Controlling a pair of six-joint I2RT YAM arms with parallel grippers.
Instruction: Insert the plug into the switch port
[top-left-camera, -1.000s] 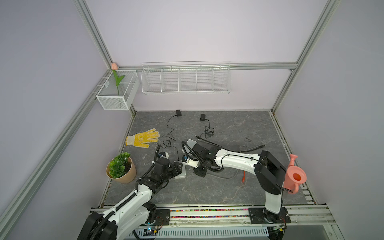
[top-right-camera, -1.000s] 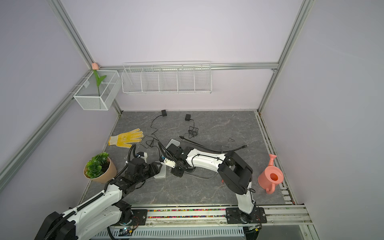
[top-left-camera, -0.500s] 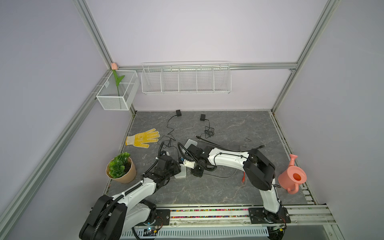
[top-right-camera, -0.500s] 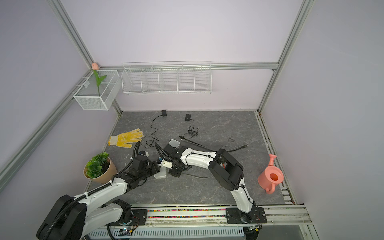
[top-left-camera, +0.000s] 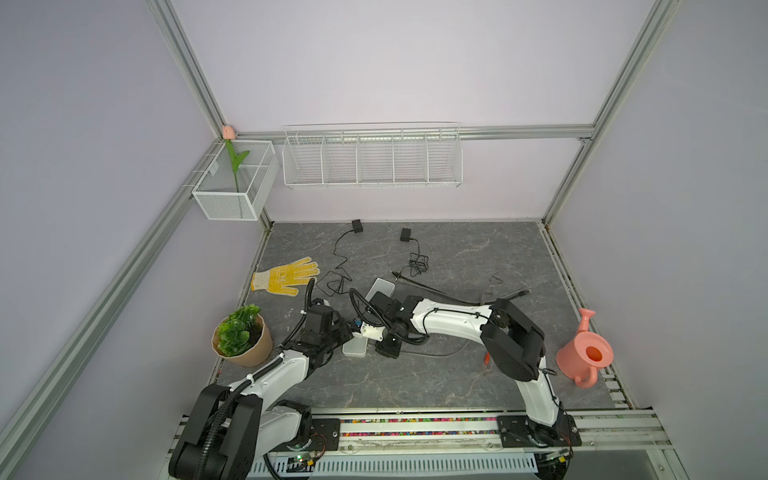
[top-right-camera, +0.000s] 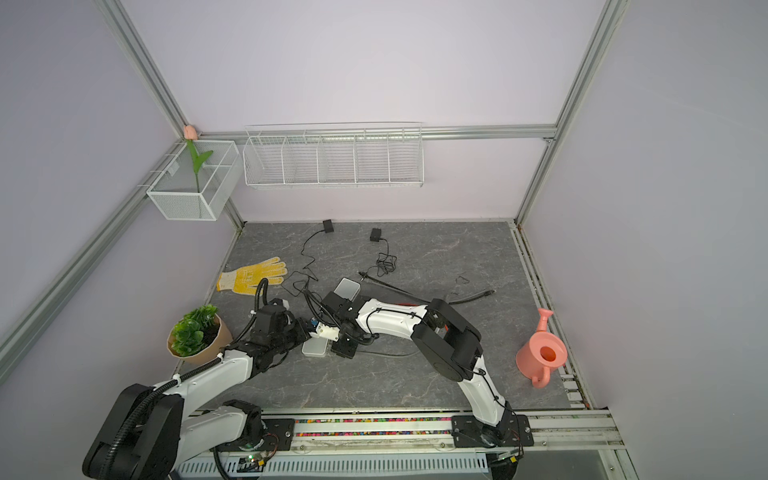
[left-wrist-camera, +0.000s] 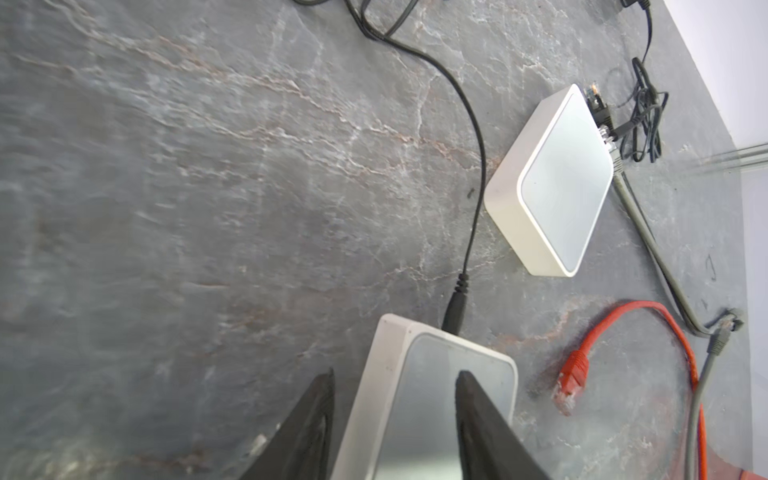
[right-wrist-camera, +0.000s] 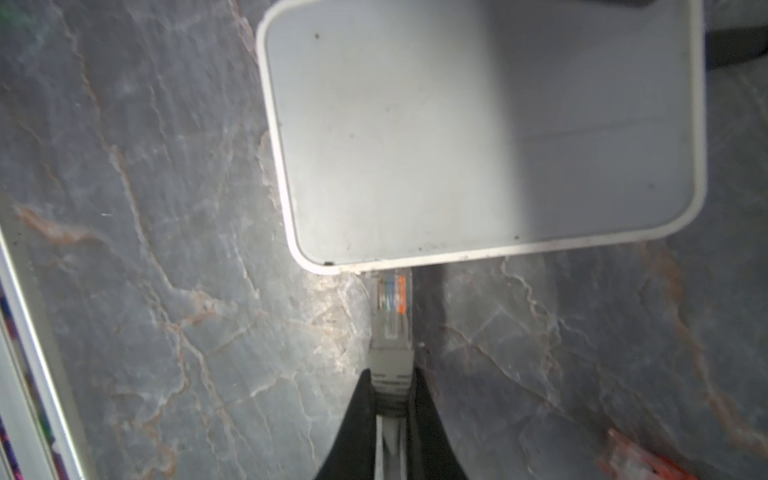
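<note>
Slate tabletop (top-left-camera: 457, 257), grey plug (right-wrist-camera: 390, 316) at switch (right-wrist-camera: 457, 124) edge, red cable (left-wrist-camera: 575, 372) nearby

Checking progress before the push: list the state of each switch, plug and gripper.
near switch: lying flat
gray plug: held, tip at near switch's edge, seating unclear
black power plug: inserted in near switch
far switch: flat, cables plugged in
red plug: loose, unplugged
left gripper: open, straddling near switch's side
right gripper: shut on gray plug

We see a white switch (right-wrist-camera: 478, 124) and a grey, veined tabletop (right-wrist-camera: 145, 249). The grey plug (right-wrist-camera: 390, 332) shows orange, perhaps blue, stripes.
</note>
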